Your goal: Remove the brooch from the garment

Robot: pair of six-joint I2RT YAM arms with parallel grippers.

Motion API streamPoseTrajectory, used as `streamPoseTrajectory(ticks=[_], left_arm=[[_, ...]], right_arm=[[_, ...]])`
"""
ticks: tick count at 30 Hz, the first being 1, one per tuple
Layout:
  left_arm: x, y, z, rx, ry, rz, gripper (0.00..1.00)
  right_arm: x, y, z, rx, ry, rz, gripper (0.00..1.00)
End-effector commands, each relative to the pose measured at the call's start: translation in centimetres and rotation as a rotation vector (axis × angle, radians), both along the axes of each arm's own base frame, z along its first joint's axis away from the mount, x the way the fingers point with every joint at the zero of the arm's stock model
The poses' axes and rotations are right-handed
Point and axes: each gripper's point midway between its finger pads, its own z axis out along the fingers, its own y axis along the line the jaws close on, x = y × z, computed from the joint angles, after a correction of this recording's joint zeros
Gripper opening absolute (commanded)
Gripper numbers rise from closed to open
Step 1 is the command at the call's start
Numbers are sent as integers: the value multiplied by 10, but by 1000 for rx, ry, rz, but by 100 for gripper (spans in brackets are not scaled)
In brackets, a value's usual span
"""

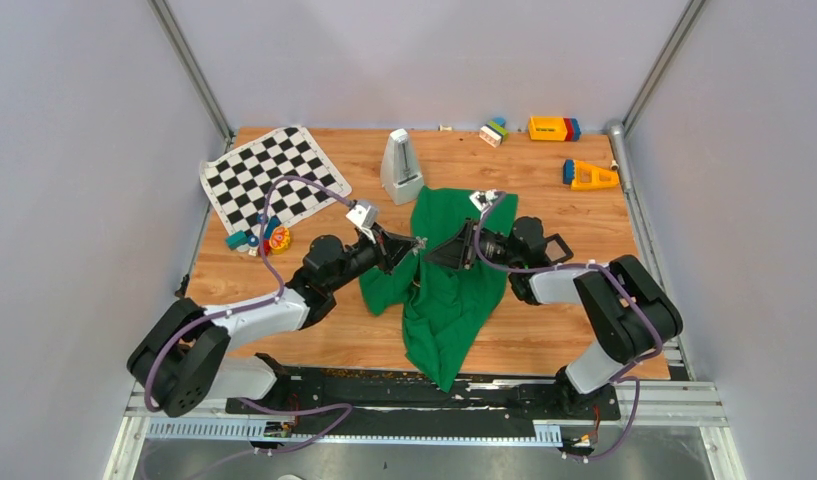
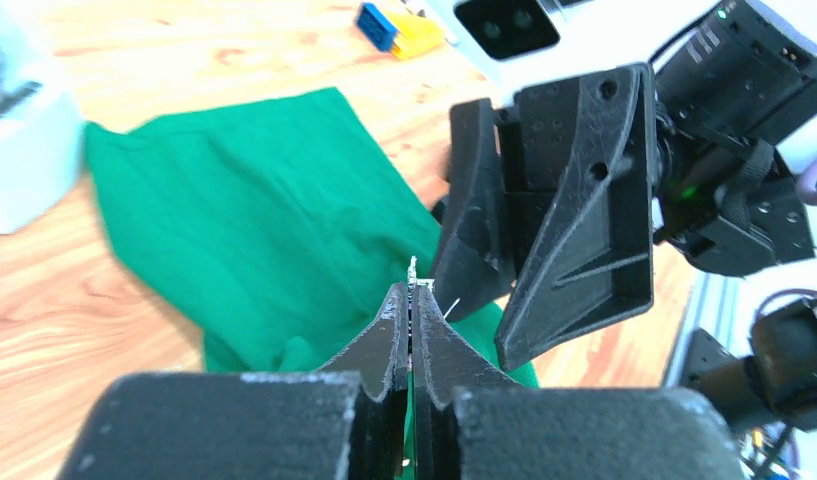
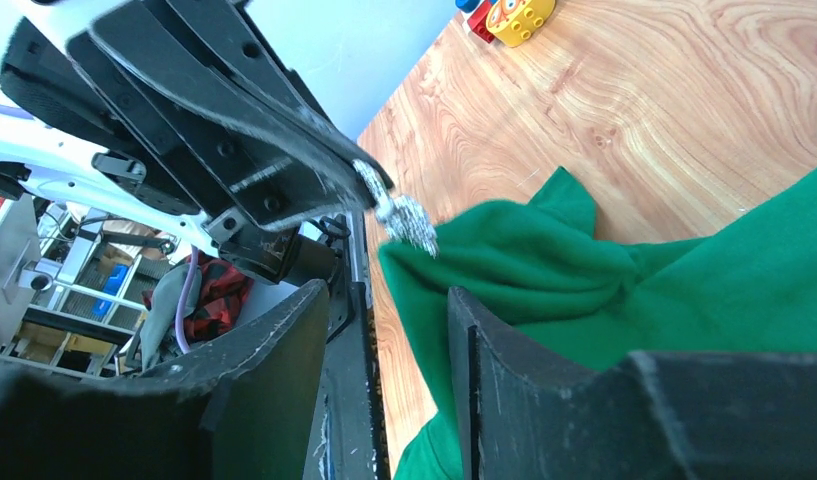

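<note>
The green garment [image 1: 446, 280] lies crumpled mid-table, and shows in the left wrist view [image 2: 254, 210] and right wrist view [image 3: 604, 270]. My left gripper [image 1: 414, 243] is shut on the brooch [image 3: 406, 218], which shows only as a small silvery glittering piece at a raised edge of the cloth. Its glittering face shows. In the left wrist view a thin metal edge [image 2: 413, 270] sticks out of the closed gripper [image 2: 411, 292]. My right gripper [image 1: 436, 254] faces it a finger's width away, open and empty [image 3: 384, 297], with the cloth beside one finger.
A black-and-white chequered mat [image 1: 274, 178] lies at the back left, with small toys [image 1: 264, 238] beside it. A white metronome [image 1: 401, 165] stands just behind the garment. Toy blocks [image 1: 554, 128] and a yellow-blue wedge [image 1: 590, 176] lie at the back right.
</note>
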Motion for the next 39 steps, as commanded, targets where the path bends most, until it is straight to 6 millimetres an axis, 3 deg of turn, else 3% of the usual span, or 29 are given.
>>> streamPoseTrajectory(ticks=[1, 5, 10, 13, 16, 18, 23, 27, 36, 39], left_arm=[[13, 22, 11, 85, -72, 125, 0], [13, 27, 14, 109, -85, 143, 0], [12, 27, 15, 125, -96, 131, 0], [5, 22, 6, 179, -86, 71, 0], [9, 21, 2, 228, -64, 66, 0], [11, 22, -3, 248, -41, 80, 0], [18, 28, -7, 243, 1, 142, 0], [24, 37, -6, 209, 38, 214, 0], [17, 32, 11, 86, 50, 138, 0], [2, 24, 27, 38, -18, 44, 0]], right_arm=[[5, 11, 1, -10, -60, 18, 45], [2, 22, -5, -28, -58, 45, 34], [5, 24, -8, -44, -44, 37, 0], [13, 10, 2, -41, -64, -38, 0], [26, -18, 10, -34, -76, -168, 1], [30, -33, 9, -44, -70, -255, 11], [45, -50, -3, -109, -34, -405, 46], [43, -44, -2, -114, -56, -352, 75], [36, -30, 19, -177, -183, -360, 95], [34, -27, 30, -220, -251, -411, 100]])
